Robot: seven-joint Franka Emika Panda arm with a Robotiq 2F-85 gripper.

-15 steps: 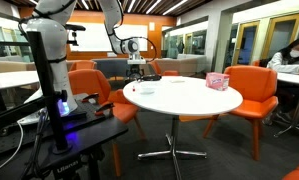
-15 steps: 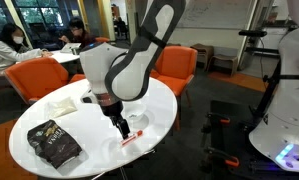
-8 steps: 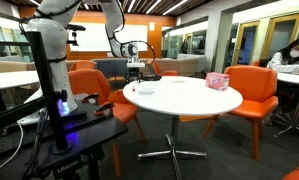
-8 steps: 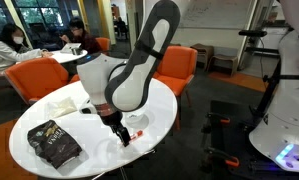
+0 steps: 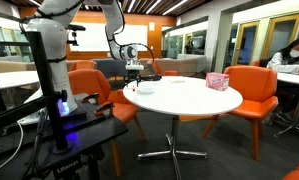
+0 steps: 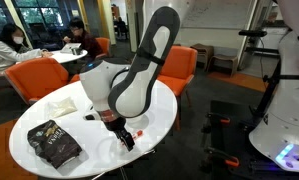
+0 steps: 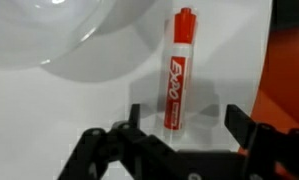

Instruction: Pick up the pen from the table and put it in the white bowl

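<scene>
The gripper (image 7: 184,122) hangs low over the table (image 7: 221,60) with its jaws spread wide and nothing in its grasp; in the wrist view the two dark fingers (image 7: 236,122) stand on either side of the pen (image 7: 175,70), well clear of its barrel. The pen is a slim red marker with white lettering; it lies flat on the white top, its lower end between the fingers and its capped end pointing away from them. Just beside that far end, to the left in this view, curves the rim of the white bowl (image 7: 69,40); pen and bowl are close, but I cannot tell whether they touch. In an exterior view the arm (image 6: 139,75) bends down over the table's near edge; a dark bag (image 6: 53,143) lies on the same top, well apart from it. In an exterior view a pink patterned box (image 5: 218,81) sits at the far side of the round table; orange chairs (image 5: 252,90) stand around it.
</scene>
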